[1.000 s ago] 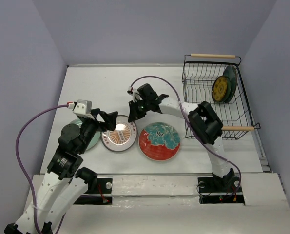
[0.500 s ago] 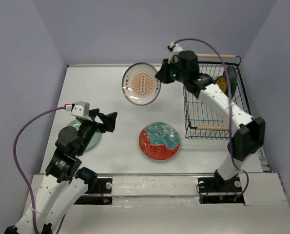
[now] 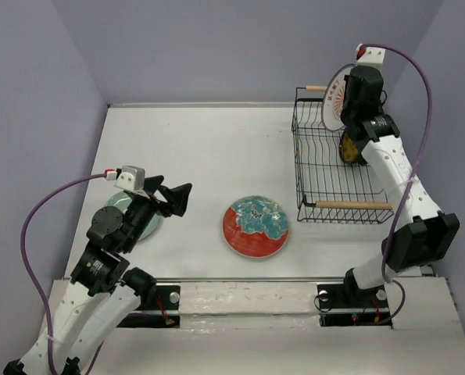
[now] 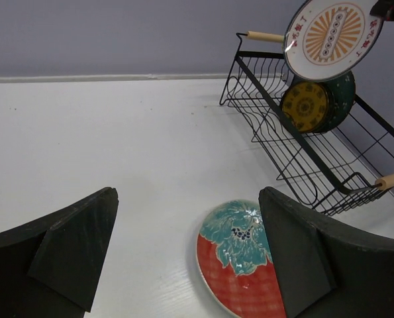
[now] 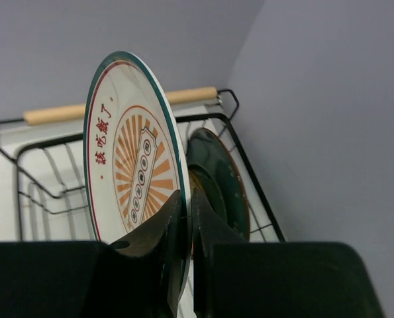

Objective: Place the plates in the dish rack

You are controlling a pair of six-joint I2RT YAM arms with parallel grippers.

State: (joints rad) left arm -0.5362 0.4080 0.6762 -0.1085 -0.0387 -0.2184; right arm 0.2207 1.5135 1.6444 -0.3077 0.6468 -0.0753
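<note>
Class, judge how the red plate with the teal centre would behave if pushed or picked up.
The red plate looks glazed and rigid, so it probably stays stiff but may slip in a pinch grip. Lying flat on the smooth table, it would likely slide when pushed, not tip.

Bright, even light from overhead fills the scene, washing the white table [image 3: 201, 148] almost blank in the top view. Shadows are short and soft. A thin dark edge hugs the red plate [image 3: 255, 226], and the dish rack [image 4: 302, 142] throws faint grey lines on the tabletop. A small highlight glints on the rim of the raised white plate [image 4: 332, 36].

The fingers [image 4: 296, 258] of the left gripper [image 4: 187, 199] loom dark and slightly soft in the foreground, and the background is crisp. The right gripper [image 5: 187, 195] shows near-black fingers [image 5: 150, 245] with little detail. The dark plate [image 5: 213, 179] behind looks slightly out of focus, perhaps.
</note>
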